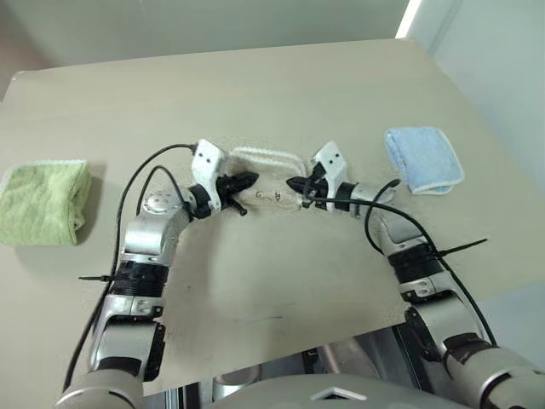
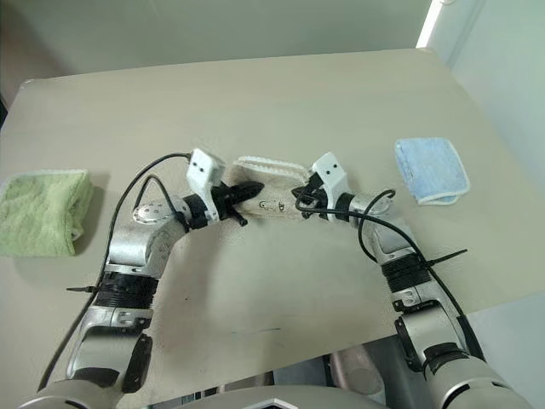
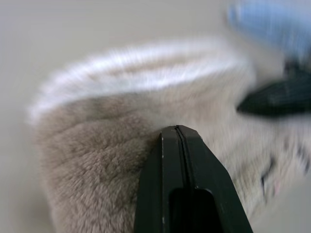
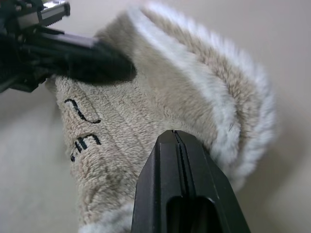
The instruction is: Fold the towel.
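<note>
Green towel, blue towel, well apart on table

A large beige table with rounded corners takes up most of the scene, its top matte and plain. Past its far edge, toward 12 o'clock, runs a pale grey-green wall. At 1 o'clock a bright vertical strip of light stands beside a pale panel. At 10 o'clock, off the table's corner, a patch of brownish floor shows
</note>
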`<state>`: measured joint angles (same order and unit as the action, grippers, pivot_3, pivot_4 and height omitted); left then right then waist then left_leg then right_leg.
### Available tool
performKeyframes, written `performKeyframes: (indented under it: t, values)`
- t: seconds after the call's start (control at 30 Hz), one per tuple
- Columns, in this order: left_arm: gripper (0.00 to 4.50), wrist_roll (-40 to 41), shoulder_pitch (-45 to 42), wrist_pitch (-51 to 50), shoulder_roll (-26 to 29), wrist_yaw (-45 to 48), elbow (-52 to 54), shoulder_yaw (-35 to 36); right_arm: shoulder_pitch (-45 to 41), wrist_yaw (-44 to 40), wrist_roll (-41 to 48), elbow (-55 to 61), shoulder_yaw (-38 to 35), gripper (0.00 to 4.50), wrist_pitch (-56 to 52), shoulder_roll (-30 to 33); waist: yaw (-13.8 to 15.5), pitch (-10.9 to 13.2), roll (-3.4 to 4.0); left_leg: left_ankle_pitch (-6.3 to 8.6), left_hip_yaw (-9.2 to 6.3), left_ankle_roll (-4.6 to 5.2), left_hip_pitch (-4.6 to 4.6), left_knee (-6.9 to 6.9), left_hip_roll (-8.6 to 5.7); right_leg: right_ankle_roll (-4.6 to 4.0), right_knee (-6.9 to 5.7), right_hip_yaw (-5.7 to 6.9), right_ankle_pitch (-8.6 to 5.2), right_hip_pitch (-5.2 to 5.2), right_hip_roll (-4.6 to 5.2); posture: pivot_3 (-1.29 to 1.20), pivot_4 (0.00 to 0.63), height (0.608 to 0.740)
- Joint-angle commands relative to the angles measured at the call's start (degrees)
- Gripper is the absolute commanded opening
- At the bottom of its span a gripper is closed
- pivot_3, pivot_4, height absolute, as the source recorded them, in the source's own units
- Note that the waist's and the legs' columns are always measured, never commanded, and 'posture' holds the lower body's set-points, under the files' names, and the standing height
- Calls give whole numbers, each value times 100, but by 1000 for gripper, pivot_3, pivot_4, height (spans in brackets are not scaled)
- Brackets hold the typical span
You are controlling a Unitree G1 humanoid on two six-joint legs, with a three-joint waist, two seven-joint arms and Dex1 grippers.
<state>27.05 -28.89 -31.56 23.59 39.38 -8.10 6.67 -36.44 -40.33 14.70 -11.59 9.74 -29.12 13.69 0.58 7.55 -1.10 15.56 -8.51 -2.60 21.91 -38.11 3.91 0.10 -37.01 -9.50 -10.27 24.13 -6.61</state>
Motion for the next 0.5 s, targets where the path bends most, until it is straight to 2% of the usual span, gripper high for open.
performKeyframes:
  t: [0.03,0.1,0.2,0.4,0.5]
  values:
    - [25,637,-91,-360,74,-253,482,752,-12,-45,419,953,-418,0,-383,195,0,0,0,-14,7,-13,-1,0,1,-2,0,0,1,0,-3,0,150,740]
    - [25,624,19,-405,177,-284,516,815,15,-19,533,1185,-518,0,-576,265,1,0,0,-16,8,-12,-4,2,2,-3,0,1,1,-2,-7,0,150,740]
    - [0,779,152,-552,253,-347,534,1038,-4,94,868,1340,-798,614,-1072,250,-1,0,0,-17,9,-13,-5,0,2,-3,0,-1,1,-2,-8,0,150,740]
    - [0,799,362,-609,299,-609,641,1189,-259,543,1726,929,-1506,2685,-2754,6,13,0,-1,-28,8,-33,-4,0,2,-3,-1,-3,2,-1,-7,0,150,740]
    - [0,884,487,-643,243,-673,795,1194,-359,733,1835,630,-1654,3776,-3146,-88,13,0,-1,-32,8,-38,-3,-1,1,-29,-1,-4,-11,0,-7,0,150,740]
